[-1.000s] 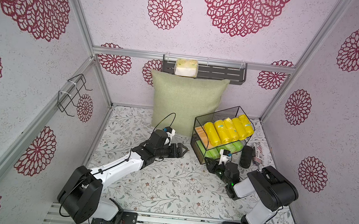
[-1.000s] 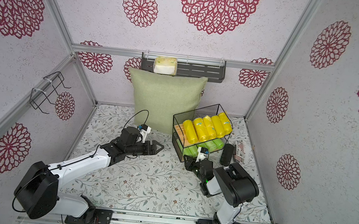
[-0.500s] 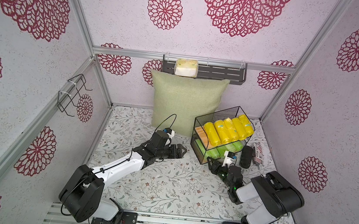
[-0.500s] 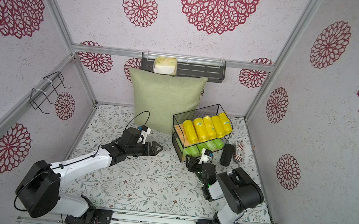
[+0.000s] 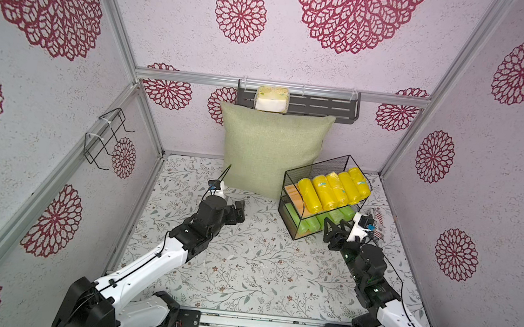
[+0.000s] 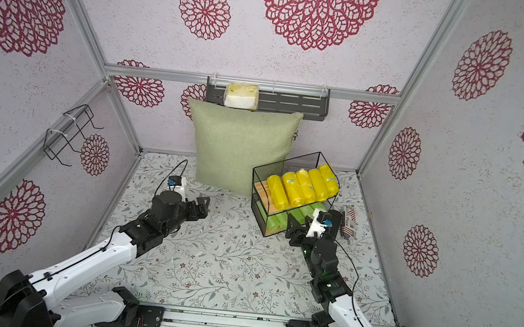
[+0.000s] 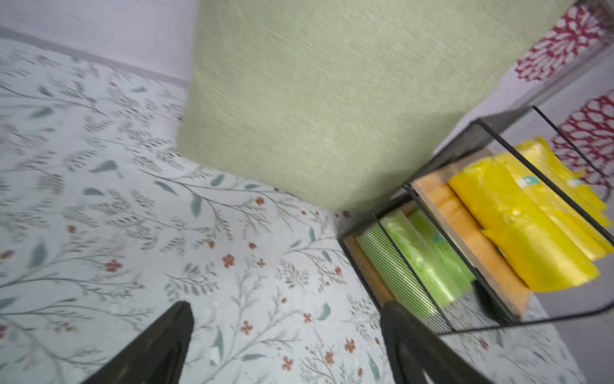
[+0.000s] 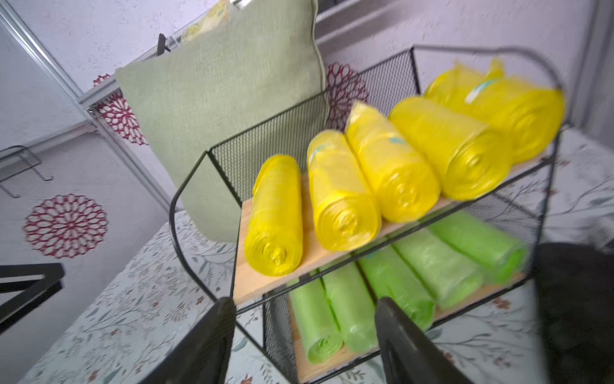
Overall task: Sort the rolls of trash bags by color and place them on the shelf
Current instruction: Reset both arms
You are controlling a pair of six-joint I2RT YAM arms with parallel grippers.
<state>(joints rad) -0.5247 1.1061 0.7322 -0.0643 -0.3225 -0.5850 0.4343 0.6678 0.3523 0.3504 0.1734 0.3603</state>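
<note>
Left gripper (image 7: 285, 307) and right gripper (image 8: 304, 301) are hanging spread, empty; yellow rolls (image 8: 375, 173) are sitting on the shelf (image 8: 255, 286) top board, green rolls (image 8: 398, 282) below.

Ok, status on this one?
Left gripper open, empty; right gripper open, empty, facing black wire-mesh two-tier shelf. Crinkly yellow plastic rolls on top board, light green rolls below. Nothing blocking.
</note>
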